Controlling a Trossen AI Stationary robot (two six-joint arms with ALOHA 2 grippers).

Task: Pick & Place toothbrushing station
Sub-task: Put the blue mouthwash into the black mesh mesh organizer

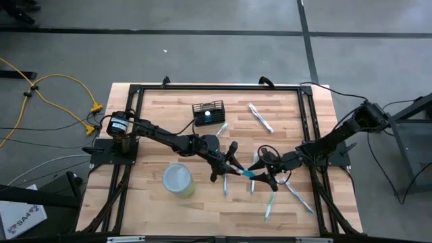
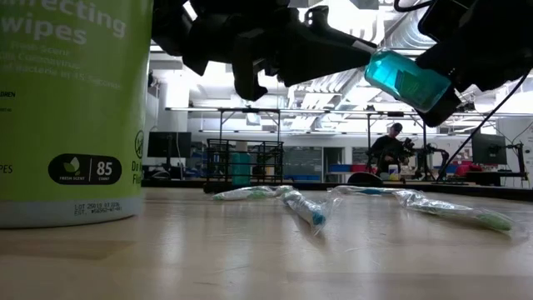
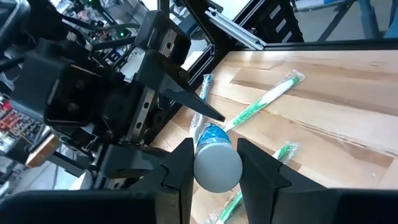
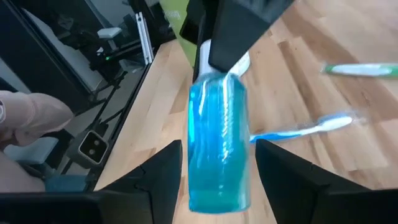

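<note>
A small blue-liquid bottle with a white cap is held in the air over the table's middle, between my two grippers. My left gripper is shut on its cap end. My right gripper is part open around its blue body. The black wire-mesh holder stands on its base toward the far edge, with a blue-and-white item inside. Several wrapped toothbrushes lie flat on the wood. My left gripper pinches the bottle's white cap between its two fingers, coming level from the table's left. The bottle points away from it toward the other gripper, clear of the table. My right gripper has the bottle's blue body between its two fingers, reaching far back between them. It comes from the table's right, along the bottle. The bottle is tilted, base end lower, and lifted clear.
A yellow-green wipes tub with a pale lid stands near the front, left of the grippers. Wrapped toothbrushes lie below and around the grippers and near the front right. A black frame edges the table. A person sits far behind.
</note>
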